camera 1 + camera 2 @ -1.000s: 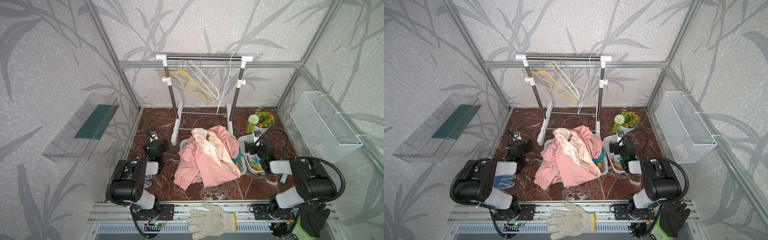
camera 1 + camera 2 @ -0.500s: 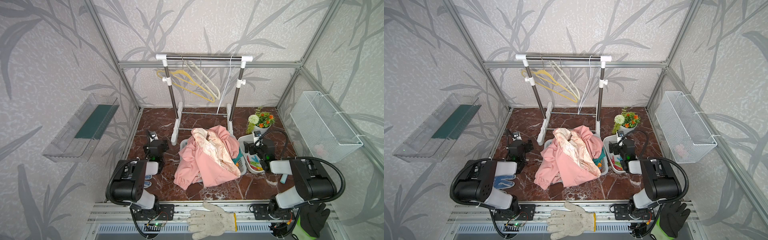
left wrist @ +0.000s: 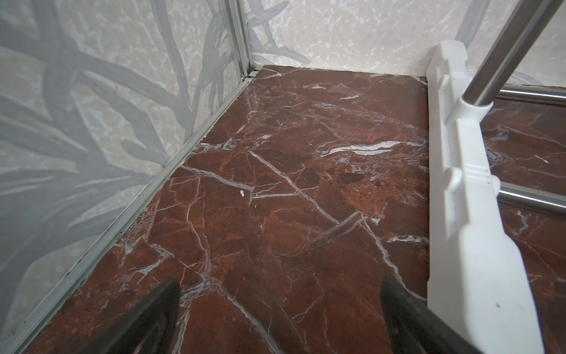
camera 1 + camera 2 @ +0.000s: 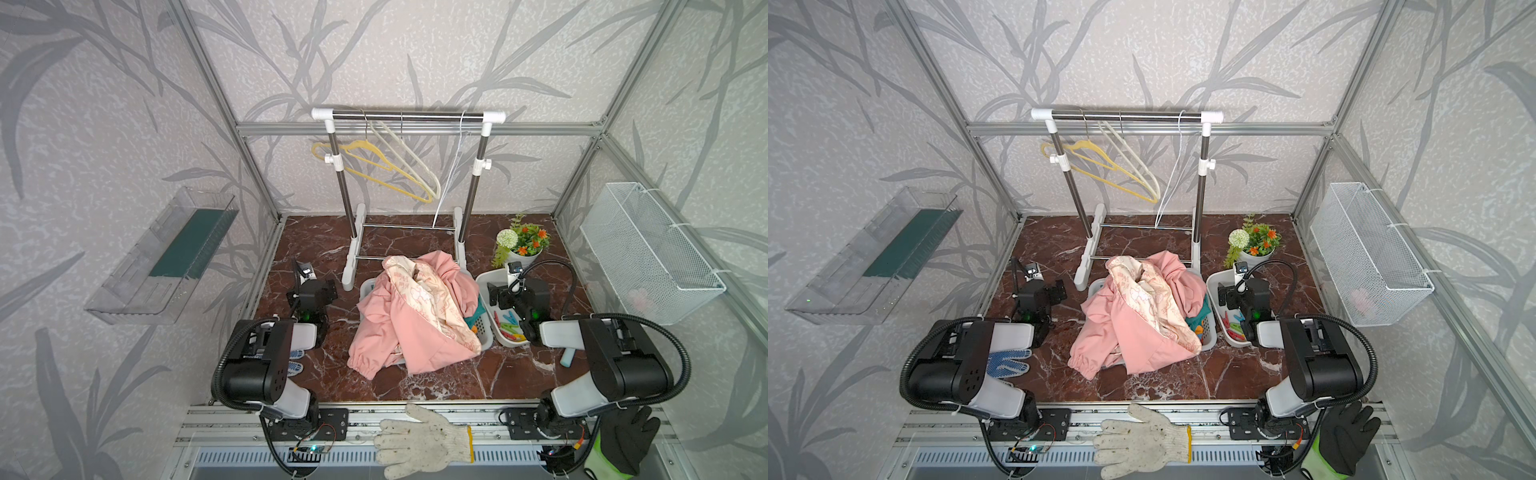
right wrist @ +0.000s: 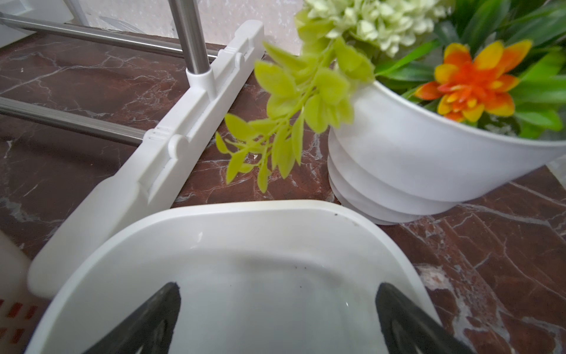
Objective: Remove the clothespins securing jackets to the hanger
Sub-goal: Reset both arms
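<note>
Nothing but the slightly swaying hangers has shifted over the last second: both the left claw (image 3: 277, 318) and right claw (image 5: 277, 318) rest wide open and empty, clothespins (image 4: 509, 328) binned at four o'clock, jackets (image 4: 415, 307) heaped mid-bench, so the task looks finished.

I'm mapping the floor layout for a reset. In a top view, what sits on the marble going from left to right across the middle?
Left gripper → pink jacket heaped over a white basket → white bin with clothespins, the right gripper over it.
</note>
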Available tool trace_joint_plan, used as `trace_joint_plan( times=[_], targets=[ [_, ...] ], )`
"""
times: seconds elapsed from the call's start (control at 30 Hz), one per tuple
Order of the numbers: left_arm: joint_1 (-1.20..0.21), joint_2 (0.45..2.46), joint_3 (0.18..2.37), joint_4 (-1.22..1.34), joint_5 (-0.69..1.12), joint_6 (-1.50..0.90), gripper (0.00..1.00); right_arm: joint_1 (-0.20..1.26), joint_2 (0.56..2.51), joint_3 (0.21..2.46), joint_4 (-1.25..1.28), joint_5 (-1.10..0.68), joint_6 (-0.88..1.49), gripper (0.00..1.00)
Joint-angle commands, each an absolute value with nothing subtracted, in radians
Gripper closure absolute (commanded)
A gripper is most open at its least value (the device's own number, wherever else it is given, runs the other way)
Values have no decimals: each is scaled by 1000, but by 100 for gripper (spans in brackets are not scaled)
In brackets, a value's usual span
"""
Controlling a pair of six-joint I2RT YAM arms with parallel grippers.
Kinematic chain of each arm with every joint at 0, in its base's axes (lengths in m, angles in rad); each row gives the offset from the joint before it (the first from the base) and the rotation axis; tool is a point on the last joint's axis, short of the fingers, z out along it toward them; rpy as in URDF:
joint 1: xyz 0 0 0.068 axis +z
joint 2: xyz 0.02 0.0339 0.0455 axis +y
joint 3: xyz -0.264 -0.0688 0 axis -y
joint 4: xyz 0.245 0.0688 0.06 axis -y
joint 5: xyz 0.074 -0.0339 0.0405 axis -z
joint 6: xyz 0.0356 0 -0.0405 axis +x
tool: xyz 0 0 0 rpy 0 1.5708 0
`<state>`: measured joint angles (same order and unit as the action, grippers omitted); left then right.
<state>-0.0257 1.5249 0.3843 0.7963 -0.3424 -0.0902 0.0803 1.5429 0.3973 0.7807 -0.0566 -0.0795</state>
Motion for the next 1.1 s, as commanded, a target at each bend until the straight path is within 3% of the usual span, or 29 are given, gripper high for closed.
trace_joint_plan(
  times=[0.0, 1.07],
  targets=[
    [-22, 1523, 402, 816, -355, -98, 1, 77, 1528, 426, 782, -48, -77, 1],
    [-21, 1522, 403, 811, -348, -94, 1, 77, 1528, 425, 784, -58, -80, 0]
  ],
)
